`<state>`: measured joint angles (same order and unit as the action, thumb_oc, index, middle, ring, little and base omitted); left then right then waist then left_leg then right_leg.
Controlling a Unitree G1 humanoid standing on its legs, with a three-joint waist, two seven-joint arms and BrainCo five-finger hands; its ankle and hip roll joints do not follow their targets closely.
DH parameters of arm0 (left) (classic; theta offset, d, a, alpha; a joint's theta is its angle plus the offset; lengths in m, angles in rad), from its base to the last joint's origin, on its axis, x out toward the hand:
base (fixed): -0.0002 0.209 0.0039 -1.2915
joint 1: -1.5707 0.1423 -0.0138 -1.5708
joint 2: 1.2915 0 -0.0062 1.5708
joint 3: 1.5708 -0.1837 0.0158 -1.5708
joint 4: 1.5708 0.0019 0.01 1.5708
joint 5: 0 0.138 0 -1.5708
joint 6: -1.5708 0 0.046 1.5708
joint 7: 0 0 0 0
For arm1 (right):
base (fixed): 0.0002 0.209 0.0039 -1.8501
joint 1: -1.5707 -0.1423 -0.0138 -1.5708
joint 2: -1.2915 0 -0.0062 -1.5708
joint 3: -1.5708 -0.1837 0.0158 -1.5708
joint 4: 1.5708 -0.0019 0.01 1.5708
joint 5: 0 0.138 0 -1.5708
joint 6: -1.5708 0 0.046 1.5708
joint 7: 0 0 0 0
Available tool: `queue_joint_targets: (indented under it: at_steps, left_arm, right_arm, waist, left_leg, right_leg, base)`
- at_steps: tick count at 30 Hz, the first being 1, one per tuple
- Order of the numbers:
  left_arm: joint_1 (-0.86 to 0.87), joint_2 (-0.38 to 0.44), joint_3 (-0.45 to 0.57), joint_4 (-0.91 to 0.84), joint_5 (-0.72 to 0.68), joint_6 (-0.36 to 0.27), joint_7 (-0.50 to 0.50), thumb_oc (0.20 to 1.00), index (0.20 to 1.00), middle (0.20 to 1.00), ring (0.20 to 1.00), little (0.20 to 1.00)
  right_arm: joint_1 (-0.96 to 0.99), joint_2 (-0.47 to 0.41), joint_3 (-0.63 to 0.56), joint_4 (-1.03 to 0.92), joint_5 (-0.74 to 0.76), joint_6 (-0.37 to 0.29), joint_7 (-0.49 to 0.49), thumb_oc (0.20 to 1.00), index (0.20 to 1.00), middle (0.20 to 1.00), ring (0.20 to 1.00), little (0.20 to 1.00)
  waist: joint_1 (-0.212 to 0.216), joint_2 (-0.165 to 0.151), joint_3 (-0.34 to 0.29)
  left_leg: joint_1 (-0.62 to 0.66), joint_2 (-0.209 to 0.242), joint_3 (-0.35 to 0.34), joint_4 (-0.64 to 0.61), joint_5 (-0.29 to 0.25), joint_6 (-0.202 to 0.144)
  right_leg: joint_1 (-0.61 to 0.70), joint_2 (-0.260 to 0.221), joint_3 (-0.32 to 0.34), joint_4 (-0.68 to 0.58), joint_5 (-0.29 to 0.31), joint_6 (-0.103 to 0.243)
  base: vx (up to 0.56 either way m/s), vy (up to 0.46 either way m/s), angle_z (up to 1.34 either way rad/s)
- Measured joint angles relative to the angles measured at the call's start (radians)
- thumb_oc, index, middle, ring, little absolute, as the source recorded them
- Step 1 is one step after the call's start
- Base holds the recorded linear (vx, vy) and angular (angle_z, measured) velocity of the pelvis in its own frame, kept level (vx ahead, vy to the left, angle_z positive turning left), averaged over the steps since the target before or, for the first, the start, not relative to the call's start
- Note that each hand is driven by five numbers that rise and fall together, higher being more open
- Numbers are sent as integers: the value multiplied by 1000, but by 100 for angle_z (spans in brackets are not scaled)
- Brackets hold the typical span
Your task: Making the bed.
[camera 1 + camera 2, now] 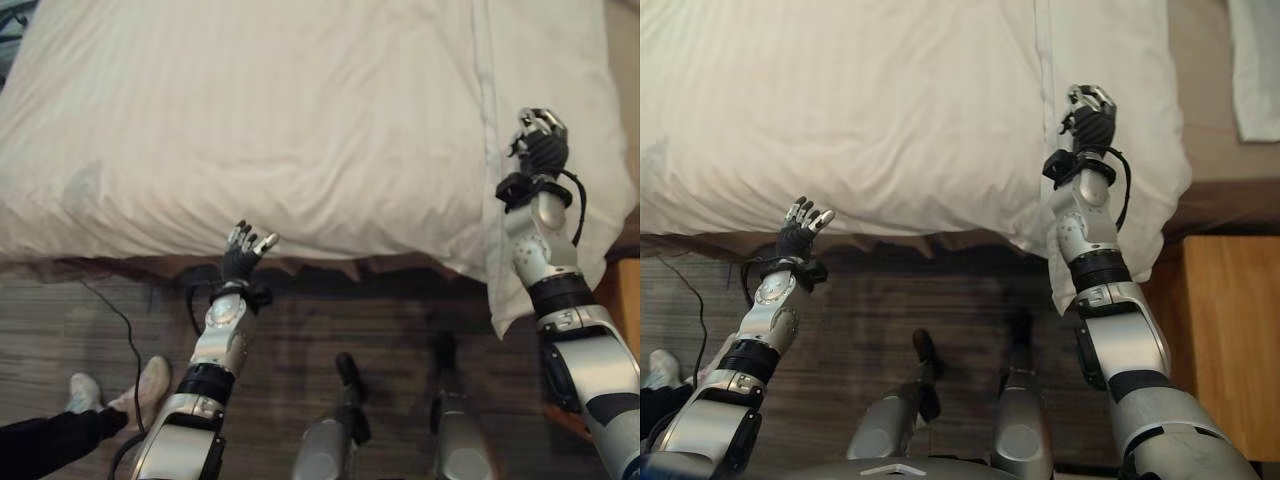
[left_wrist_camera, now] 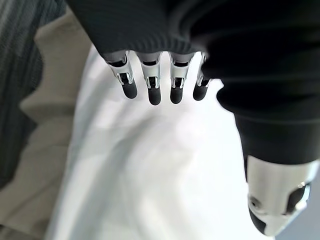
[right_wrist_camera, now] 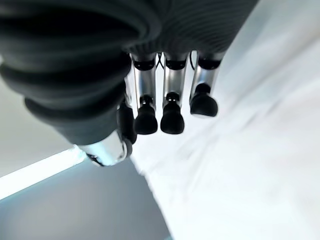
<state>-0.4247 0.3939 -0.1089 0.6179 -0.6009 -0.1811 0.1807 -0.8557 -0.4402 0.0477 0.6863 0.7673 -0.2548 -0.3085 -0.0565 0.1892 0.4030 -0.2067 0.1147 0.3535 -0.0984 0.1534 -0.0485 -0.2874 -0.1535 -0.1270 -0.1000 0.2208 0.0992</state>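
The rumpled white striped duvet (image 1: 300, 120) covers the bed, its near edge just past the left hand (image 1: 243, 256)'s straight, spread fingers (image 2: 152, 87), its corner flap under the right hand (image 1: 1092, 120)'s loosely curled, empty fingers (image 3: 170, 112).

Soft, even indoor light; duvet (image 1: 280, 120) glares white; wrist views blur close up.
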Motion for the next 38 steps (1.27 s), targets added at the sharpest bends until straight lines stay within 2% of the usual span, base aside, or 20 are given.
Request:
queue_joint_targets:
  at_steps: [1, 3, 7, 9, 11, 14, 15, 16, 17, 18, 21, 24, 27, 28, 29, 32, 34, 38]
  left_arm:
    - [28, -1, 12, -9, -27, -6, -9, 1000, 1000, 1000, 1000, 1000]
    - [72, -12, 54, -13, -43, -11, -15, 1000, 1000, 1000, 1000, 1000]
    - [148, -75, 97, -6, -66, -13, -38, 1000, 1000, 1000, 1000, 1000]
    - [167, -107, 101, 2, -91, -10, -51, 1000, 1000, 1000, 1000, 1000]
    - [189, -127, 99, 25, -104, 3, -61, 1000, 1000, 1000, 1000, 1000]
    - [197, -134, 107, 33, -104, 16, -73, 1000, 1000, 1000, 1000, 1000]
    - [203, -134, 119, 40, -104, 19, -77, 1000, 1000, 1000, 1000, 1000]
    - [202, -130, 119, 46, -104, 19, -77, 1000, 1000, 1000, 1000, 1000]
    - [187, -128, 119, 46, -104, 20, -77, 1000, 1000, 1000, 1000, 1000]
    - [178, -129, 114, 44, -102, 21, -77, 1000, 1000, 1000, 1000, 1000]
    - [173, -135, 105, 39, -99, 30, -75, 1000, 1000, 1000, 1000, 1000]
    - [235, -148, 84, -62, -79, 38, -70, 1000, 1000, 1000, 1000, 1000]
    - [258, -145, 31, -118, 6, 37, -76, 1000, 1000, 1000, 1000, 1000]
    - [260, -139, 14, -158, 69, 40, -73, 1000, 1000, 1000, 1000, 1000]
    - [267, -115, -18, -254, 141, 33, -78, 1000, 1000, 1000, 1000, 1000]
    - [355, -46, -21, -470, 211, 18, -90, 1000, 1000, 1000, 1000, 1000]
    - [389, -34, -20, -497, 221, 9, -109, 1000, 1000, 1000, 1000, 1000]
    - [474, -28, 2, -504, 223, 17, -140, 1000, 1000, 1000, 1000, 1000]
  right_arm:
    - [31, -16, -22, -12, 0, -31, 16, 200, 200, 200, 200, 200]
    - [71, -10, -34, -49, 0, -64, 39, 200, 200, 200, 200, 200]
    - [197, 86, -154, -2, 32, -93, 80, 200, 200, 200, 200, 200]
    - [291, 133, -239, 103, 64, -68, 86, 200, 200, 200, 200, 200]
    - [418, 166, -280, 250, 111, 1, 72, 200, 200, 200, 200, 200]
    - [593, 179, -341, 368, 138, 50, 72, 200, 200, 200, 200, 200]
    - [718, 163, -392, 442, 137, 89, 73, 363, 363, 363, 363, 363]
    - [759, 160, -387, 448, 136, 92, 68, 523, 523, 523, 523, 523]
    - [794, 139, -382, 430, 130, 105, 70, 1000, 1000, 1000, 1000, 1000]
    - [839, 128, -347, 373, 99, 117, 75, 1000, 1000, 1000, 1000, 1000]
    - [883, 105, -237, 250, 3, 128, 88, 1000, 1000, 1000, 1000, 1000]
    - [925, 56, -54, -71, -185, 175, 126, 1000, 1000, 1000, 1000, 1000]
    - [874, 49, -16, -171, -309, 147, 163, 1000, 1000, 1000, 1000, 1000]
    - [857, 11, 34, -208, -402, 162, 163, 1000, 1000, 1000, 1000, 1000]
    - [866, -65, 109, -283, -535, 155, 181, 1000, 1000, 1000, 1000, 1000]
    - [875, -79, 118, -384, -731, 154, 185, 1000, 1000, 1000, 1000, 1000]
    - [904, -57, 117, -394, -809, 158, 186, 1000, 1000, 1000, 1000, 1000]
    - [932, -4, 115, -434, -850, 157, 186, 1000, 1000, 1000, 1000, 1000]
  waist:
    - [-5, 23, 11]
    - [-20, 39, 19]
    - [-28, 38, 13]
    - [-41, 27, 4]
    - [-58, 15, -14]
    - [-118, -9, -32]
    - [-149, -52, -64]
    - [-165, -72, -84]
    - [-187, -97, -98]
    - [-194, -127, -116]
    - [-195, -173, -154]
    - [-183, -202, -210]
    - [-170, -230, -281]
    - [-155, -245, -288]
    - [-137, -276, -312]
    - [-131, -331, -356]
    - [-129, -362, -391]
    - [-130, -379, -408]
  left_leg:
    - [-13, -5, 13, -1, -1, 0]
    - [-18, -9, 19, -1, -2, -1]
    - [22, -9, 30, -1, -22, -17]
    - [43, -12, 39, -2, -29, -23]
    - [59, -16, 46, -2, -41, -19]
    - [68, -23, 55, -2, -46, -16]
    - [88, -17, 77, -2, -53, -18]
    - [91, -14, 84, -2, -54, -17]
    - [96, -12, 90, -2, -62, -29]
    - [112, -9, 103, -2, -63, -29]
    - [147, 0, 117, -2, -69, -28]
    - [184, 8, 113, -2, -70, -30]
    - [199, 14, 101, -2, -70, -31]
    - [215, 15, 101, -2, -71, -31]
    - [224, 16, 98, -2, -71, -32]
    - [240, 23, 94, -2, -72, -33]
    - [252, 23, 91, -2, -76, -36]
    - [264, 19, 80, -2, -78, -35]
  right_leg:
    - [-17, -4, 6, 0, 0, 0]
    - [-28, -6, 13, 0, 0, 1]
    - [0, -7, 30, 0, -11, 11]
    - [19, -8, 39, 0, -26, 18]
    - [28, -13, 51, 0, -28, 21]
    - [30, -18, 57, 0, -25, 20]
    - [37, -11, 79, 0, -26, 21]
    - [36, -8, 84, 0, -28, 24]
    - [36, 0, 88, 0, -28, 23]
    - [44, 0, 95, -2, -29, 19]
    - [69, 9, 104, -5, -32, 16]
    - [109, 16, 100, -4, -36, 12]
    - [132, 21, 93, -5, -41, 7]
    - [147, 23, 91, -5, -41, 7]
    - [156, 22, 87, -5, -43, 8]
    - [177, 27, 81, -5, -48, 6]
    - [191, 25, 77, -6, -54, 9]
    - [208, 18, 69, -6, -61, 19]
  base:
    - [-16, 83, -11]
    - [23, 70, -10]
    - [74, 55, -10]
    - [88, 55, -6]
    - [43, 23, -17]
    - [46, 31, -17]
    - [25, 48, -37]
    - [30, 35, -38]
    - [13, 23, -27]
    - [24, 34, -25]
    - [23, 27, -17]
    - [29, 58, 2]
    - [37, 37, 9]
    - [31, 31, 9]
    - [33, 34, 4]
    - [29, 47, 5]
    - [36, 27, 6]
    - [9, 44, 7]
